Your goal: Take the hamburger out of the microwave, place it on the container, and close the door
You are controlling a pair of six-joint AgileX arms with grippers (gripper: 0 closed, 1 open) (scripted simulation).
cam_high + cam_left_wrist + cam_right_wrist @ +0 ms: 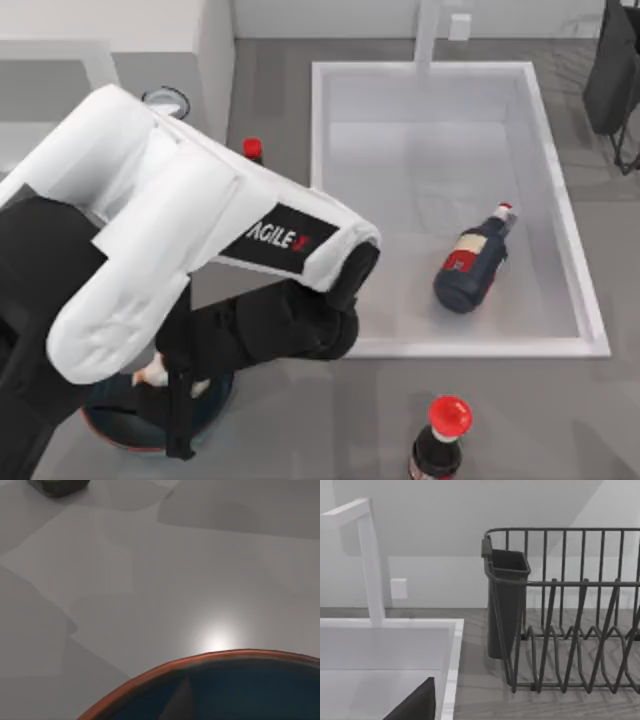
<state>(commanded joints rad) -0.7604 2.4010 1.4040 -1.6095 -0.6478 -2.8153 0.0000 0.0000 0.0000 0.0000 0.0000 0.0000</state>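
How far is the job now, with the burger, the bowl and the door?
The hamburger is out and sits low over the blue bowl, under the left arm. Whether it is released is hidden. The microwave door is left; I cannot tell its state.

A grey countertop [300,420] spans the scene, its surface showing a faint wood grain by the far right. A white rectangular sink basin [595,330] is sunk into it right of centre, with a white faucet [370,565] at its far edge. Behind runs a pale wall [470,520] carrying a small white outlet plate [399,588]. A soft glare spot lies on the counter.
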